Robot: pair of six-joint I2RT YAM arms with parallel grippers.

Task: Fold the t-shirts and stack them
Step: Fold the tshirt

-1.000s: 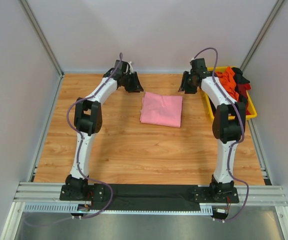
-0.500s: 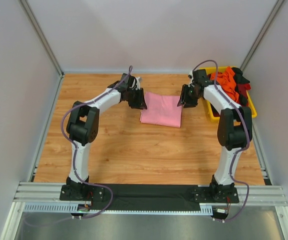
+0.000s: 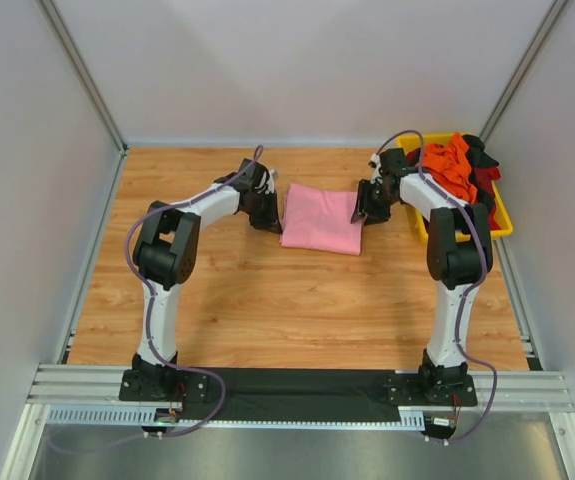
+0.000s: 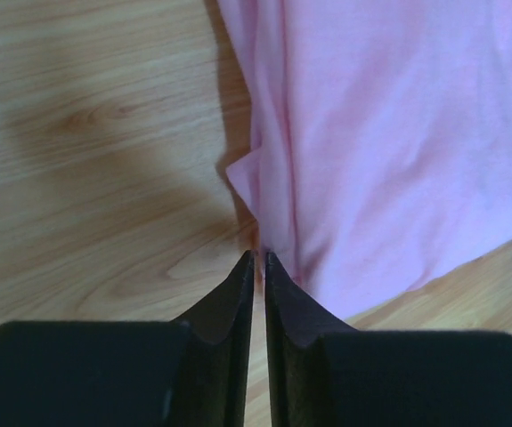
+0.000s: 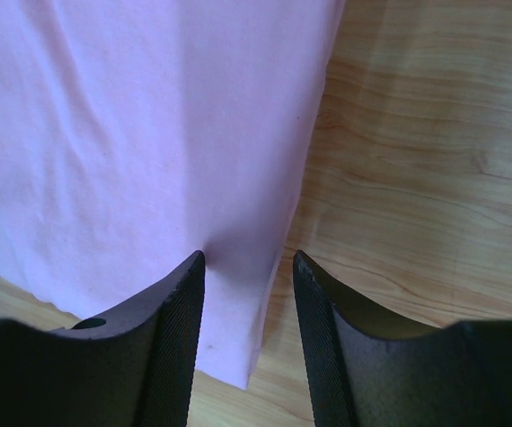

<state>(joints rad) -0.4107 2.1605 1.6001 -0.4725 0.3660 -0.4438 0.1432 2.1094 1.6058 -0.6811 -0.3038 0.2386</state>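
left gripper (image 4: pixel 256 258) nearly closed at the pink t-shirt's (image 3: pixel 322 218) hem, perhaps pinching it; right gripper (image 5: pixel 248 256) open, straddling its edge.

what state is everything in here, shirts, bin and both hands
pink t-shirt, folded, lying flat on the table
orange, red and black t-shirts, unfolded, heaped in the bin
yellow bin, upright, piled full
left hand, almost shut at the pink shirt's left edge; cannot tell if it grips cloth
right hand, open, jaws astride the pink shirt's right edge
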